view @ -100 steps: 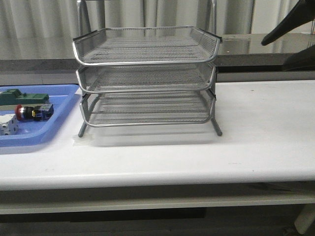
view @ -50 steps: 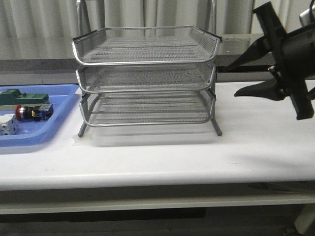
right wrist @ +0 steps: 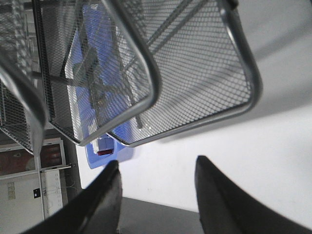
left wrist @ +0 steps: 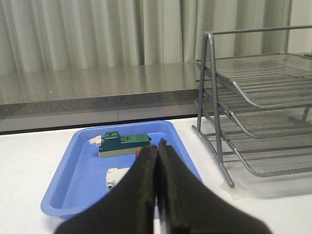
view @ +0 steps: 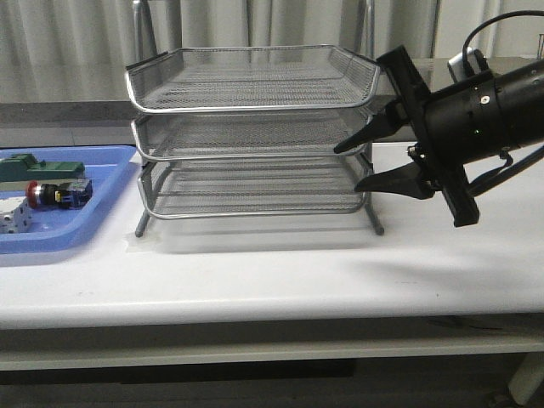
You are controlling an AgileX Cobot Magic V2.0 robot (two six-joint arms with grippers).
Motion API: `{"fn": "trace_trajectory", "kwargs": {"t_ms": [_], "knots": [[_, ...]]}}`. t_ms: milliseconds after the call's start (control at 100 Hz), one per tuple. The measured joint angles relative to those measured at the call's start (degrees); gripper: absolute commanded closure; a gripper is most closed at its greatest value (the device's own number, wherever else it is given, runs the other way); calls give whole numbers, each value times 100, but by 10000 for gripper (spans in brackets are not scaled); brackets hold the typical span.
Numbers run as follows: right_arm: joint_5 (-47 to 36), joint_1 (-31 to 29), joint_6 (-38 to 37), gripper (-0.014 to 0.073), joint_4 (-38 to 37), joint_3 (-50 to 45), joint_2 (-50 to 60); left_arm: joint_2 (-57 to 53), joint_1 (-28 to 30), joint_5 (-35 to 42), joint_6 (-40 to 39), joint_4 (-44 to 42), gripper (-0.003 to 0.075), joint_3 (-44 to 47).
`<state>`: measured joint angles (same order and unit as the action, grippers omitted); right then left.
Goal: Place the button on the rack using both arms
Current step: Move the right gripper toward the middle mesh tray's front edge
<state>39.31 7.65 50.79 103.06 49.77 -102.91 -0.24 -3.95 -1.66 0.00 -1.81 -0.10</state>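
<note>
Front view is showing the small red-headed push button [view: 56, 194] lying in the flat blue plastic tray [view: 109, 189], left of the three-tier silver wire-mesh rack [view: 255, 136]. It is looking rigid, light and rounded, likely best pinched across its cylindrical body. The left gripper [left wrist: 158, 185] is pointing closed toward it, while the right gripper [view: 364, 163] is half open beside the rack.

Right gripper [view: 350, 166] half open beside rack [view: 252, 136]; button [view: 56, 194] in blue tray [view: 106, 204].
</note>
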Motion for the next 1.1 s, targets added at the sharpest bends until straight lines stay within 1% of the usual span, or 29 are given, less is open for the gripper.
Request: {"fn": "trace_trajectory", "kwargs": {"t_ms": [230, 850, 1100], "knots": [[-11, 0, 7, 223, 12, 244, -80, 0, 0, 0, 0, 0, 741, 0], [-387, 0, 22, 223, 15, 276, -106, 0, 0, 0, 0, 0, 741, 0], [-109, 0, 22, 223, 24, 725, -531, 0, 0, 0, 0, 0, 741, 0]]}}
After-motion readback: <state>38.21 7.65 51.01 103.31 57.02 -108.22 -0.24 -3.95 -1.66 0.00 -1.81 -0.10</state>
